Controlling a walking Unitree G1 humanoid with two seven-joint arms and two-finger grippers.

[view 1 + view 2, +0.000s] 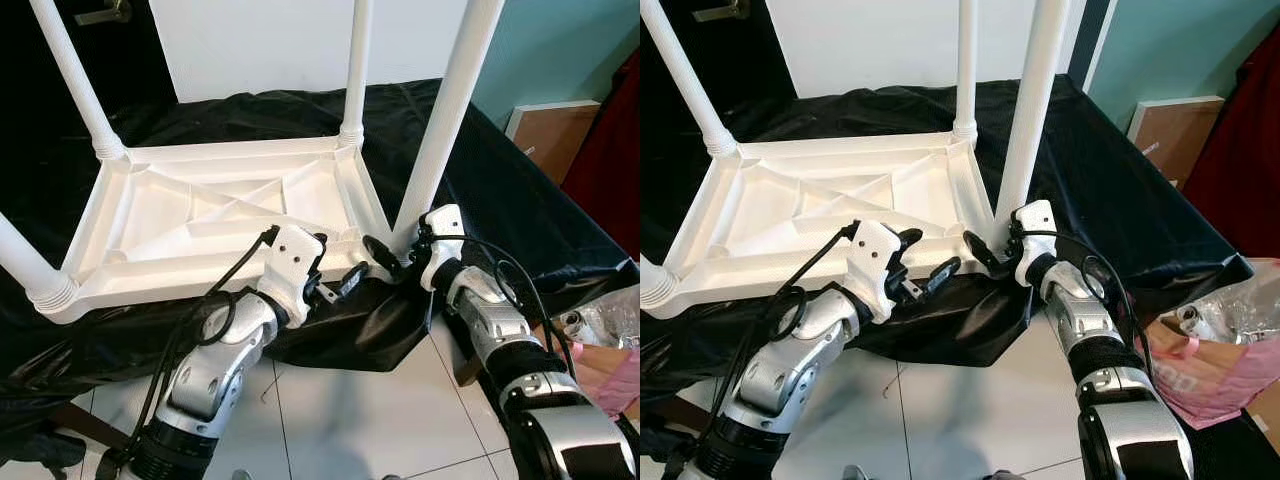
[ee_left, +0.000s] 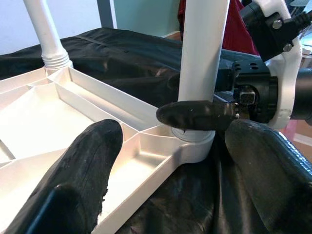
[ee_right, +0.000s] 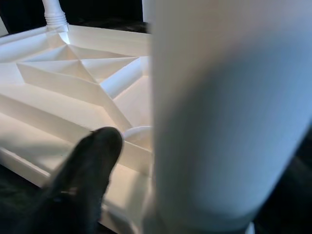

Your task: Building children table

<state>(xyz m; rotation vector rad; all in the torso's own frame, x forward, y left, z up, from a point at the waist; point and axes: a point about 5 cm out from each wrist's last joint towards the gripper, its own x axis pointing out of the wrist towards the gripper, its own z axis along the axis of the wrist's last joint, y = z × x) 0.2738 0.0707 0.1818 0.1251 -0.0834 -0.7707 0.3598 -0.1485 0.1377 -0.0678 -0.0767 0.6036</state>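
Both silver arms reach in from the bottom of the head view, and everything is happening at the near right corner of the upside-down white plastic table top (image 1: 200, 235), which lies ribbed side up on a black sheet (image 1: 480, 190). All four legs are standing in their corner sockets, so the build looks nearly done.

Right gripper (image 1: 392, 258) is wrapped around the base of the near right leg (image 1: 445, 115), just above the socket at that corner. One finger (image 2: 195, 114) lies across the front of the leg; the other I can't properly make out, so I'd say it's pinching the leg but not swear to it. Left gripper (image 1: 335, 285) sits just beside the same corner, fingers spread, touching nothing, with one tip (image 2: 87, 161) over the table top's rim.

My guess is the robot is seating or twisting that last leg home.

What could go wrong: that corner sits right at the edge of whatever's under the sheet, and the sheet looks slick. A sideways push on the tall leg could slide the whole table, or cock the leg in its socket so it only half seats. The free left gripper isn't bracing the frame, so nothing resists that.
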